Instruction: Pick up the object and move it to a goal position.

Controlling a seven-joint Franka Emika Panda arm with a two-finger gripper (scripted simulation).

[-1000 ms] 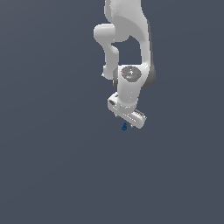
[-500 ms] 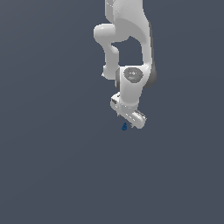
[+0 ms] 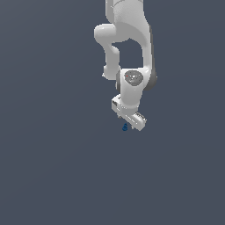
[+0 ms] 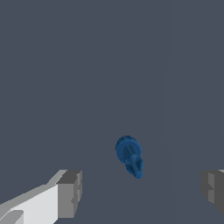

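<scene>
The object is a tiny dark blue elongated item, rounded and blocky at one end and narrow at the other. In the wrist view it lies on the grey floor between my two grey fingertips, apart from both. In the exterior view the object shows just below the white hand, near its middle. My gripper is open and empty, its jaws wide apart and low over the object. The fingertips just show below the hand in the exterior view.
The white arm reaches down from the top of the exterior view. A plain dark grey floor lies all around. No goal marker shows.
The arm's hand has shifted slightly downward, closer to the blue object. The object has not moved.
</scene>
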